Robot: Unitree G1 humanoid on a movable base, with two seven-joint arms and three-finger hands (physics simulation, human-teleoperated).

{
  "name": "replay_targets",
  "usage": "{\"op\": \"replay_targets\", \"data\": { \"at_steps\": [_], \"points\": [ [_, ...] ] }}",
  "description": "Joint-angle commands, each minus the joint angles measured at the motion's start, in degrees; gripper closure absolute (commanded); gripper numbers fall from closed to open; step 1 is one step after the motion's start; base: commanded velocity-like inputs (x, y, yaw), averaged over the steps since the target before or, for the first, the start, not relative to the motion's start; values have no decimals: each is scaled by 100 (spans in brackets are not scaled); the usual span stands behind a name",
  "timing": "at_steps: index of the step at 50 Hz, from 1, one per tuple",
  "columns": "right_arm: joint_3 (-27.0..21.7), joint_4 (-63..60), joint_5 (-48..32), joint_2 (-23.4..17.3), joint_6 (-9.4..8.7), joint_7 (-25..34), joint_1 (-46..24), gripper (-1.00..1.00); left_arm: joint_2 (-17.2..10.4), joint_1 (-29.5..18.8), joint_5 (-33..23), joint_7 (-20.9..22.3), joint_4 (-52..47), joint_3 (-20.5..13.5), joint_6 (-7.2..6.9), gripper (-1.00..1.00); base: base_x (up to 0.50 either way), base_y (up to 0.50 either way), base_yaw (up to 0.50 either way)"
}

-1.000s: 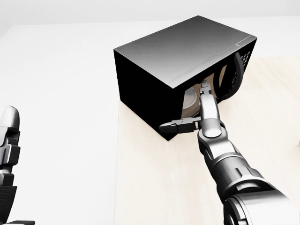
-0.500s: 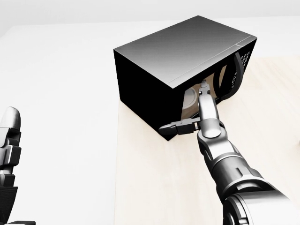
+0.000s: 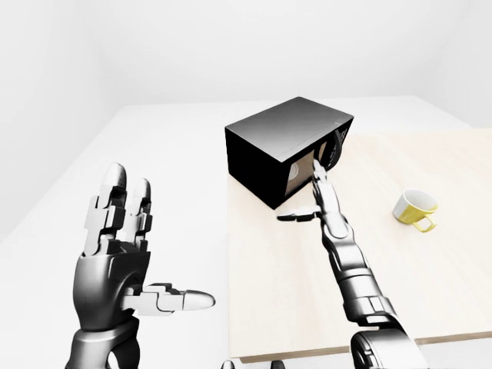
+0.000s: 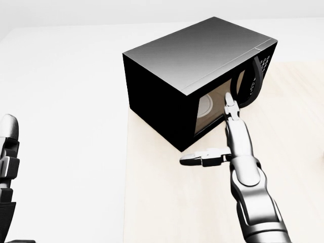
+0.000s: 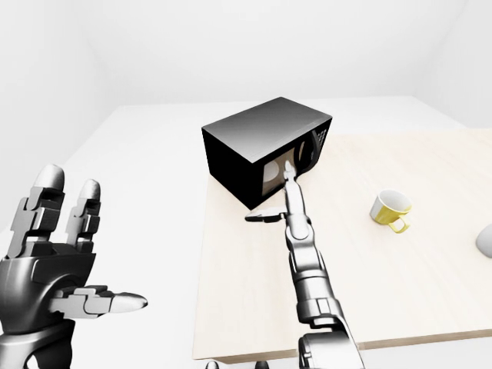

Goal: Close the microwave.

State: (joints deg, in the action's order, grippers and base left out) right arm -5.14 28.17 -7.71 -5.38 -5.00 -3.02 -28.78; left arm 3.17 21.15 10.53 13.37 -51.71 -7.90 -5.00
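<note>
A black microwave (image 4: 192,55) stands on the left end of a pale wooden table (image 4: 172,202). Its door (image 4: 210,109) has a glass window and looks flush with the front, and a pale plate shows through the glass. A curved dark handle (image 4: 257,76) runs beside the keypad. My right hand (image 4: 208,129) is open, its long fingers (image 4: 230,104) stretched flat toward the door glass with the tip on or just short of it. The thumb sticks out to the left. My left hand (image 3: 154,246) is raised open at lower left, off the table and holding nothing.
A yellow and white mug (image 3: 415,209) stands upright on the table, right of the microwave. A grey rounded thing (image 5: 486,242) shows at the right edge of the right-eye view. The table's left edge (image 3: 229,269) runs just below the microwave.
The right hand has drawn back toward the bottom of the head view and a little right. The door, ajar before, now looks flush with the front. The left hand has barely moved.
</note>
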Motion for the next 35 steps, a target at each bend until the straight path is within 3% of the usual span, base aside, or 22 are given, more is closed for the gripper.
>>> {"op": "replay_targets", "data": {
  "at_steps": [1, 5, 9, 14, 19, 35],
  "points": [
    [313, -6299, -32, 335, 0, 363, 2440, -100, 21, -22, 48, 22, -78, -82, 0, -100, 0, 0, 0],
    [308, -7207, -11, 450, 0, 427, 3062, -100, 33, -29, 51, 32, -96, -102, 0, -100, 0, 0, 0],
    [268, -7934, 100, 629, 0, 437, 4116, -100, 42, -42, 47, 35, -86, -125, 0, -100, 0, 0, 0],
    [176, -7830, 298, 772, 0, 521, 4862, -100, 47, 10, -12, 40, -84, -56, 0, -100, 0, 0, 0],
    [59, -7644, 401, 815, 0, 555, 4912, -100, 38, 14, -50, 33, -25, -7, 0, -100, 0, 0, 0],
    [394, -7602, 270, 732, 0, 420, 4889, -100, 20, 12, -11, 53, -66, -40, 0, -100, 0, 0, 0]
  ]
}}
